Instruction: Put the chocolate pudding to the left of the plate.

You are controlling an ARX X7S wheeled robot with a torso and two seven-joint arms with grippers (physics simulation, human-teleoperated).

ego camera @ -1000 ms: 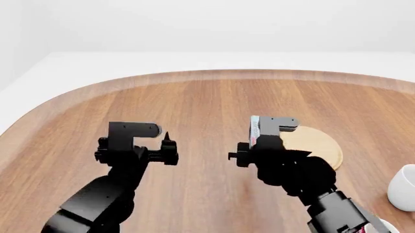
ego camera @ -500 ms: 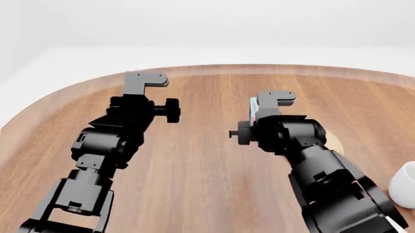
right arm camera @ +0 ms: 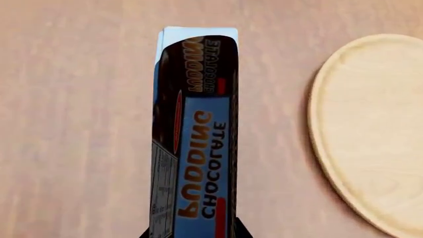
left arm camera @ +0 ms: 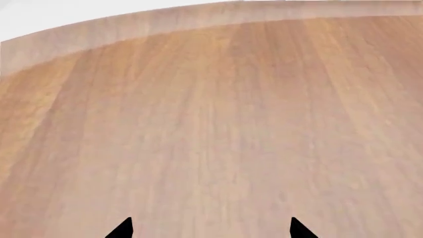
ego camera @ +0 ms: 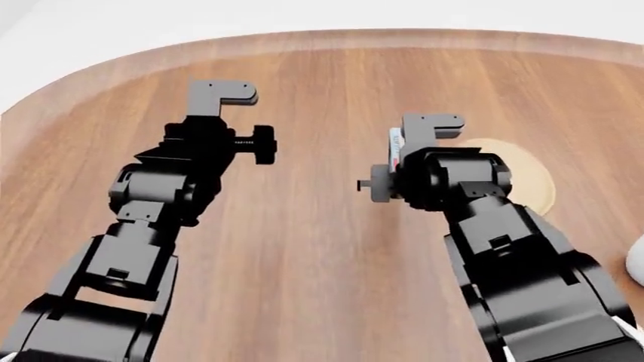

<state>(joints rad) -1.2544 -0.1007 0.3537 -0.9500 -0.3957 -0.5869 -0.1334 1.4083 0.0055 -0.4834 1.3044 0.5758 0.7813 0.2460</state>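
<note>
My right gripper [right arm camera: 191, 234] is shut on the chocolate pudding [right arm camera: 195, 134], a thin box with a blue, brown and red printed face. It holds the box just beside the edge of the round tan plate [right arm camera: 370, 129]. In the head view the pudding [ego camera: 394, 148] shows as a thin sliver at the right gripper [ego camera: 397, 162], left of the plate [ego camera: 529, 181], which the right arm partly hides. I cannot tell whether the box touches the table. My left gripper [left arm camera: 210, 230] is open and empty over bare wood; in the head view it [ego camera: 207, 132] is far left of the plate.
The wooden table [ego camera: 322, 249] has a curved far rim [ego camera: 332, 38] with white floor beyond. A white mug [ego camera: 636, 260] shows at the right edge of the head view. Both black arms cover the near part of the table.
The head view has tilted down. The left gripper moved toward the far rim. The right gripper still holds the pudding beside the plate.
</note>
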